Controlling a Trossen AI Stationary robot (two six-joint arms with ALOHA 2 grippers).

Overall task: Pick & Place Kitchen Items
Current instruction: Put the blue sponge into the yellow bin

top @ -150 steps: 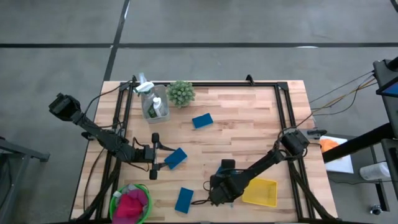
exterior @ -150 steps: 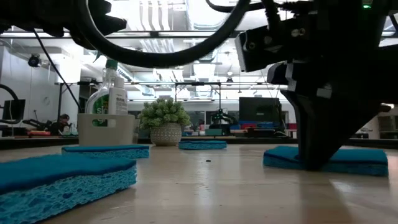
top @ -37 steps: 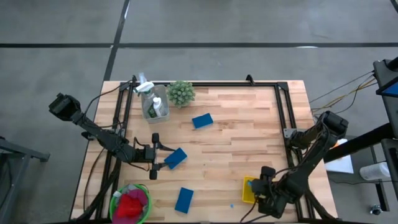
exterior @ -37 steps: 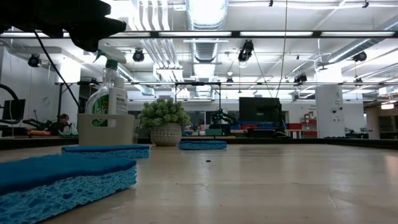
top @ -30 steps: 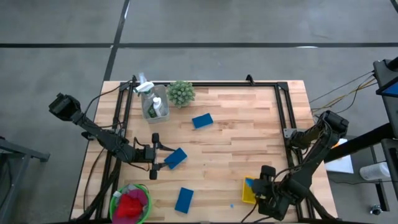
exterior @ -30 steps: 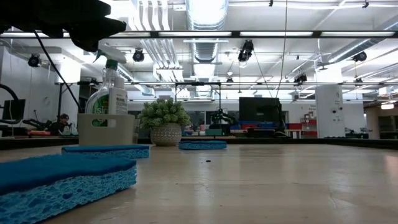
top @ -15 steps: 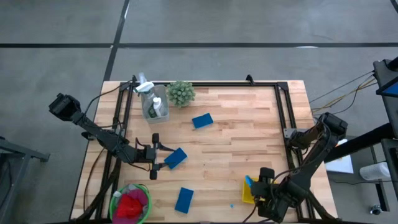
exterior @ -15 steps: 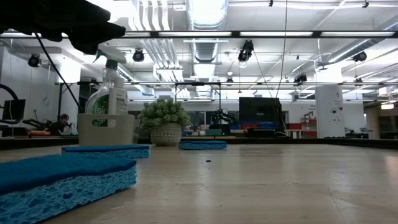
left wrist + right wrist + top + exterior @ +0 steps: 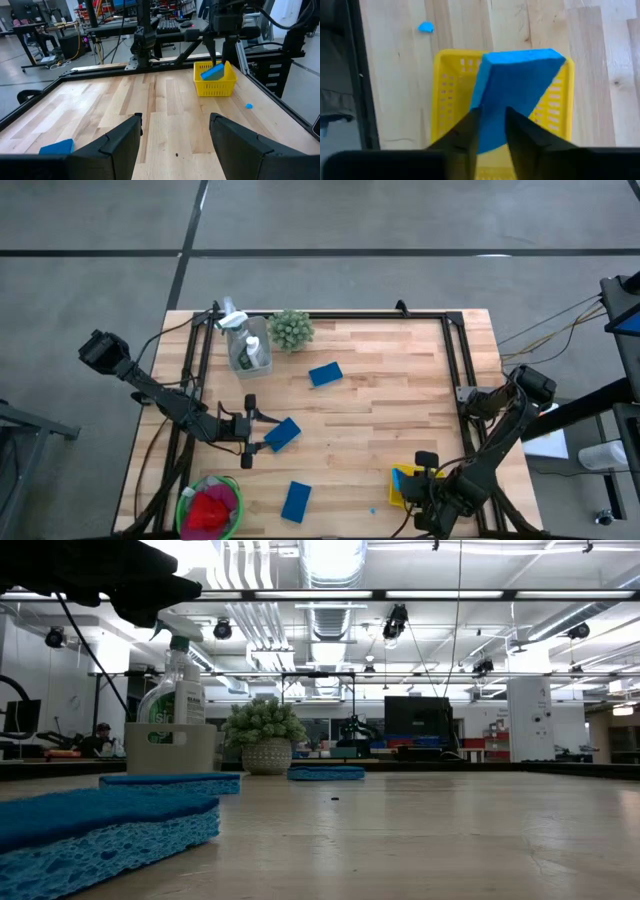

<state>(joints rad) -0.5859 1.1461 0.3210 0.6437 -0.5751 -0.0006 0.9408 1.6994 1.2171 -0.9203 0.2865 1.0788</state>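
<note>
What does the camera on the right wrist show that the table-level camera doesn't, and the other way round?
Only the right wrist view shows the yellow basket, the right gripper with a blue sponge held between its fingers, partly in the basket, and a small blue scrap on the wood.

Only the low view shows a spray bottle in a white holder, the potted plant, three other sponges and the room behind.

Both show the wooden table.

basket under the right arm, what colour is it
Yellow: the basket shows best in the right wrist view.
</note>
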